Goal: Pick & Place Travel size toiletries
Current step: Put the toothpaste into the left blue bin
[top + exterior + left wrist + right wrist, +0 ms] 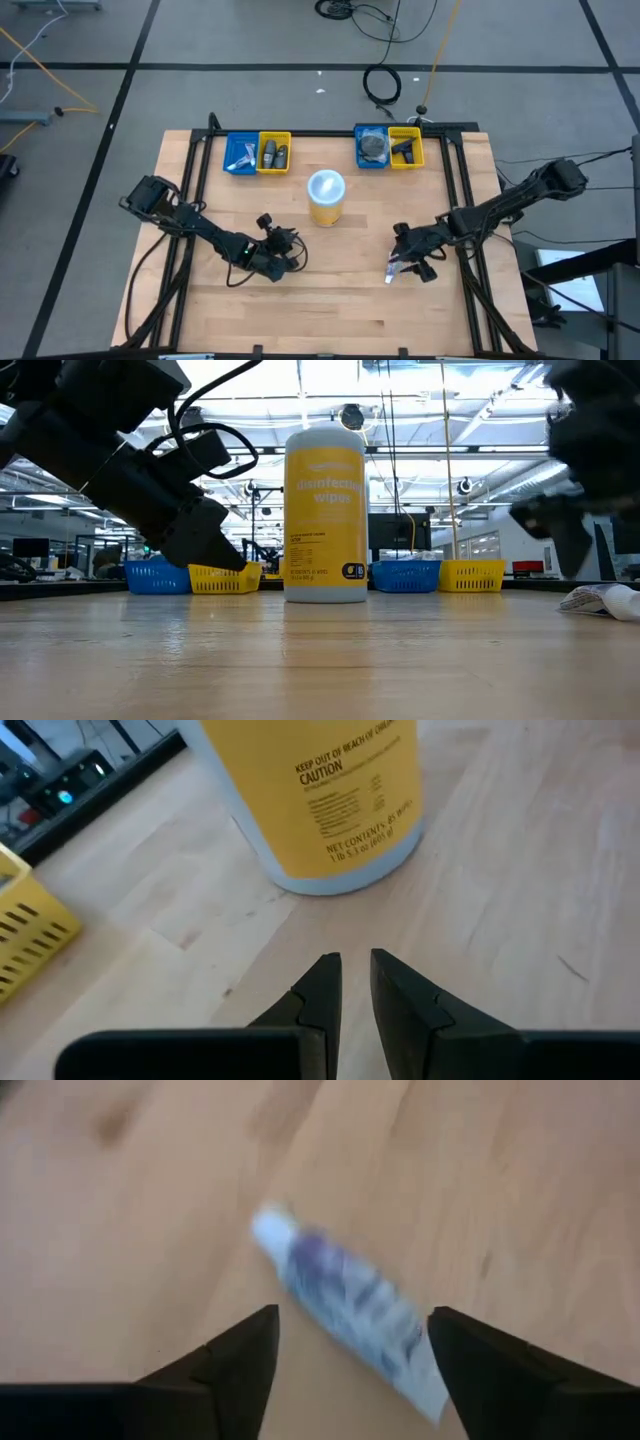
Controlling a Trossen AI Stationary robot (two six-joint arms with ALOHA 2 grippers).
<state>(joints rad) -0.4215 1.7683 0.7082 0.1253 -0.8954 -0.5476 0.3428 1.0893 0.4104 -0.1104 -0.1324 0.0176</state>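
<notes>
A small white tube with blue print [345,1305] lies flat on the wooden table, near the right side [392,270] and low at the right in the low view [600,600]. My right gripper [350,1320] hovers open just above it, one finger on each side, not touching. My left gripper [353,965] is slightly open and empty, left of the table's middle [275,252], pointing at the yellow tub. Other toiletries sit in the far bins: white tubes [240,156], dark bottles [274,153], a dark disc [372,147] and a dark item [403,150].
A yellow wipes tub with a white lid [326,196] stands upright at the table's middle, between the two arms. Two pairs of blue and yellow bins [257,140] [389,131] sit along the far edge. A black frame rail [465,200] borders the table.
</notes>
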